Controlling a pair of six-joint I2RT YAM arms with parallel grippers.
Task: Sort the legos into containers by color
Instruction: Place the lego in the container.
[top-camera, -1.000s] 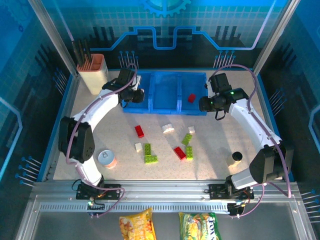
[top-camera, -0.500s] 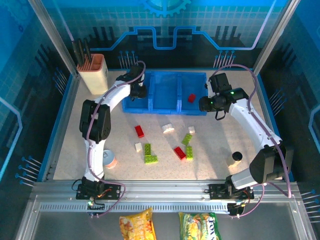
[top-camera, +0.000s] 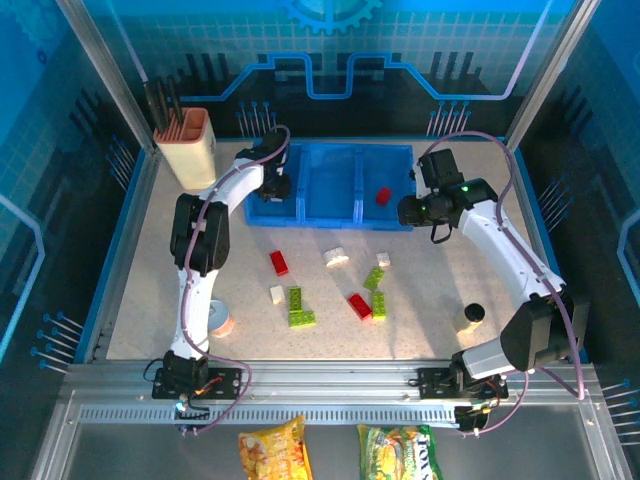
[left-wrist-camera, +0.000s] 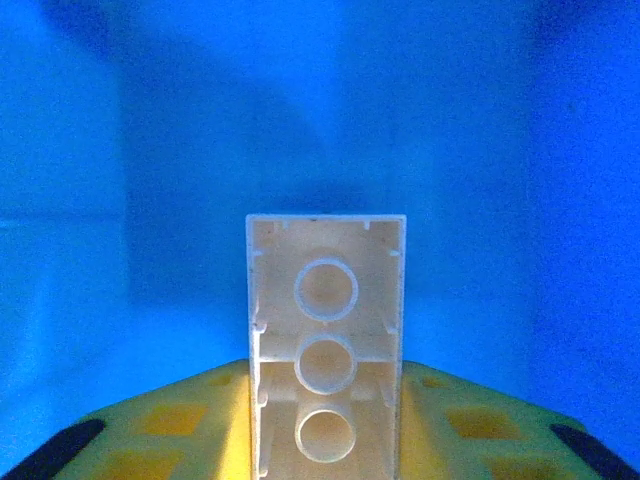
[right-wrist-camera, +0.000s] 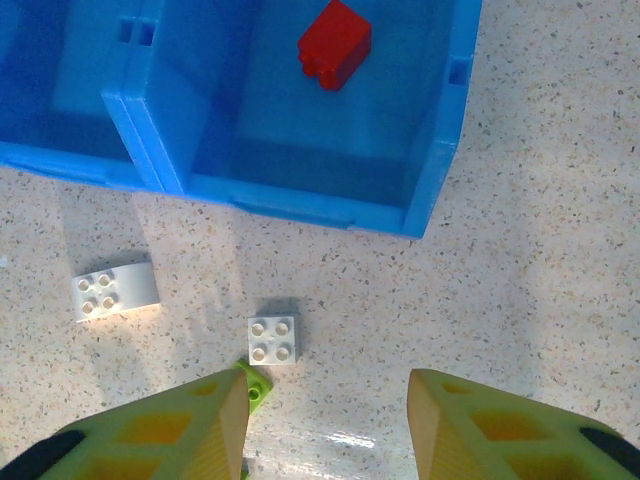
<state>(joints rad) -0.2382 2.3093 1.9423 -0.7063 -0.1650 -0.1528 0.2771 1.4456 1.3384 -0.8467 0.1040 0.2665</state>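
Left wrist view: left gripper (left-wrist-camera: 325, 375) jaws pinch a cream brick (left-wrist-camera: 326, 290) over the blue tray (left-wrist-camera: 140, 150); right wrist view: right gripper (right-wrist-camera: 328, 388) jaws stand spread above the surface (right-wrist-camera: 545, 300).

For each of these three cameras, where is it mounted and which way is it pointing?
Top external: fixed above and behind the bases, looking down on the table; both arms show, left gripper at the blue tray, right gripper beside it.
Left wrist: on that wrist, facing blue tray plastic close up; its yellow fingers flank a cream brick.
Right wrist: on that wrist, looking down at the tray's end bin and table; its fingers apart at the bottom.
Shared: the red brick in that bin appears from above too.
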